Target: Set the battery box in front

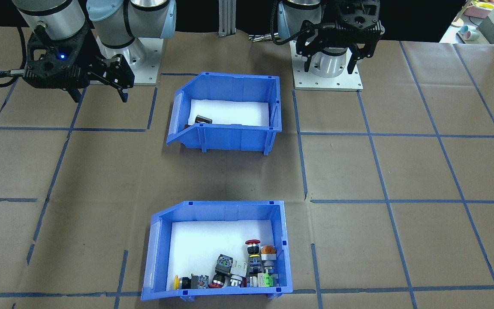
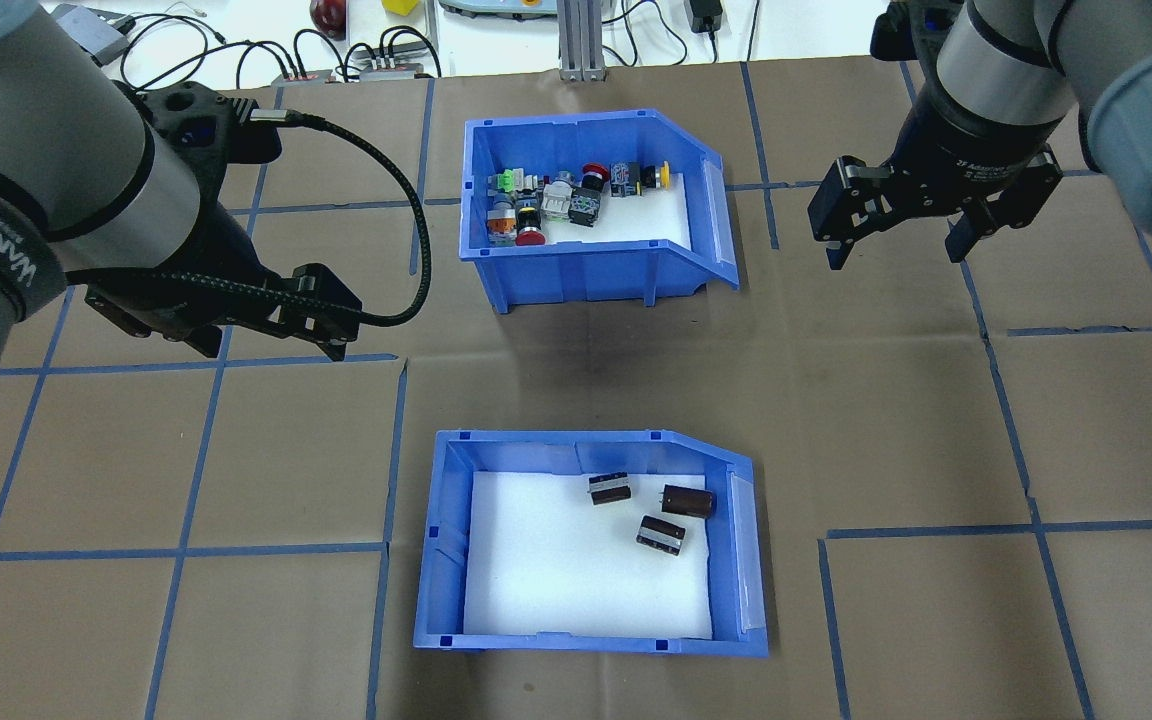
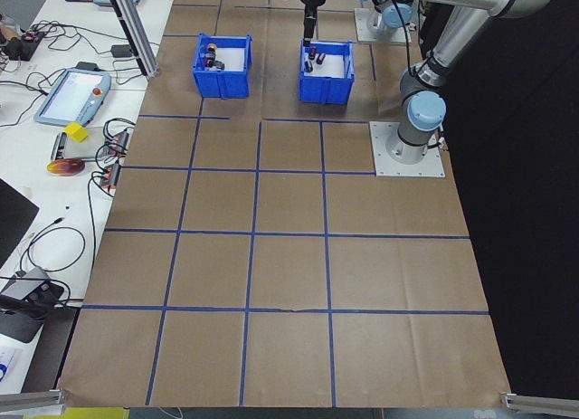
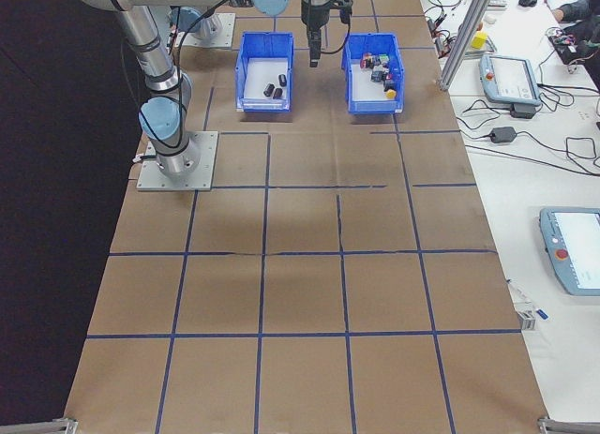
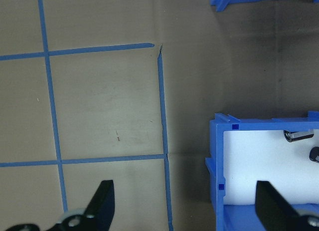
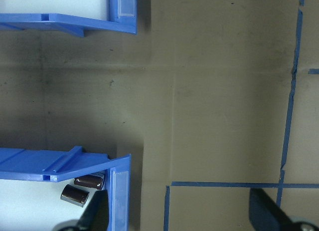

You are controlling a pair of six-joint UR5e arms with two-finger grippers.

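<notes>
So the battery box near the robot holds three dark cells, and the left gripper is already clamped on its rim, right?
Not quite. The left gripper is open and hangs clear of the battery box, beside it, as the overhead exterior view shows. The three dark cells part is right.

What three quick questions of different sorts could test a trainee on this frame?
1. True or false: the battery box lies nearer the robot than the switch bin.
2. How many dark cells lie on its white foam?
A. one
B. three
C. five
3. Fill in: both the left pincer and right pincer are ____ and hold nothing.

Key:
1. true
2. B
3. open
</notes>
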